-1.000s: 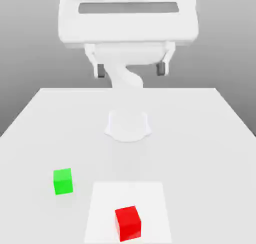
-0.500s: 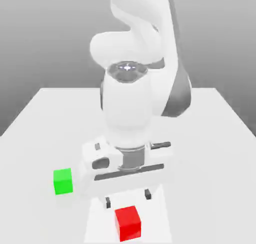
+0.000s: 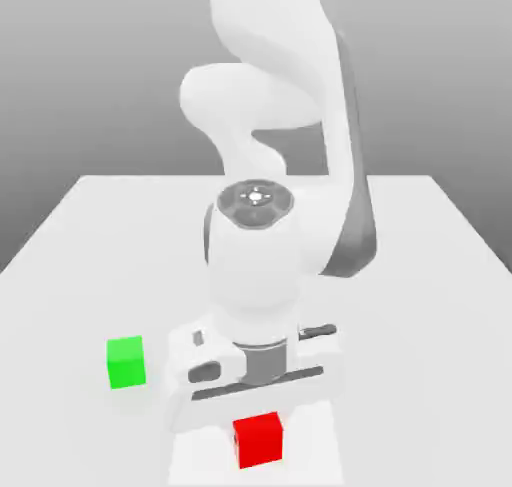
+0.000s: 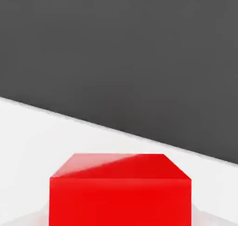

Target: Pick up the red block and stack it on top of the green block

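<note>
Gripper (image 3: 258, 422) was down on the white table (image 3: 420, 275), pinched shut on the red block (image 3: 259, 441) at the near edge. Grasping looked done; next came a straight lift, then across to the green block (image 3: 126, 362), which sat apart toward the exterior view's left

arm (image 3: 275, 125): bent forward, reaching down; hand (image 3: 258, 407): lowered to the table, fingers closed

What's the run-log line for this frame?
phase: grasp | tool: shut on red block | red block: on table | green block: on table, apart from red, nothing on top | stack: not done
</note>
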Tool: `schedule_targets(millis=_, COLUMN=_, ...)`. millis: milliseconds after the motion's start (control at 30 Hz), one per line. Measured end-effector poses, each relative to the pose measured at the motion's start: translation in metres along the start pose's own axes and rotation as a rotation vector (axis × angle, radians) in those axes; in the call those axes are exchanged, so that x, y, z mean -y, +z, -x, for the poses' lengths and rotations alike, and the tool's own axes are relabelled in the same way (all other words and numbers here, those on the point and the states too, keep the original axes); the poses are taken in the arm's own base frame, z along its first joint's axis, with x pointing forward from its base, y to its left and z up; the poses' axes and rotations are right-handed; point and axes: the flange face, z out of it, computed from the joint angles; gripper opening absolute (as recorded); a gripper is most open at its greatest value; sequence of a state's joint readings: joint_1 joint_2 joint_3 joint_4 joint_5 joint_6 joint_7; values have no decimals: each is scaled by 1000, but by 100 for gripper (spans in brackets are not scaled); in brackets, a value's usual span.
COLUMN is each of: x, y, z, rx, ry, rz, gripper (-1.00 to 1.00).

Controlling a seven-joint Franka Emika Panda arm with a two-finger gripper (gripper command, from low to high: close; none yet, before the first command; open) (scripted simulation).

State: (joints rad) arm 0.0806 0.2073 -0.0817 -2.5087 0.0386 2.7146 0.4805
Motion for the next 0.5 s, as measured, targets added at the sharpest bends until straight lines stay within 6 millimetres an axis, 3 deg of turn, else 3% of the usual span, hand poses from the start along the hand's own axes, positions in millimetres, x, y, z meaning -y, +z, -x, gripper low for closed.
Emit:
schedule_targets(millis=67, x=-39, y=-15, z=-4, rx=-7, ry=99, rz=10, gripper=-100)
schedule_targets(millis=133, x=-100, y=-26, z=-8, rx=-12, ry=254, rz=17, gripper=-100)
schedule_targets(millis=233, x=-176, y=-37, z=6, rx=-11, ry=466, rz=18, gripper=-100)
schedule_targets(millis=367, x=-230, y=-40, z=40, rx=-2, ry=659, rz=2, gripper=-100)
schedule_targets(millis=500, x=-237, y=-11, z=44, rx=2, ry=689, rz=-6, gripper=-100)
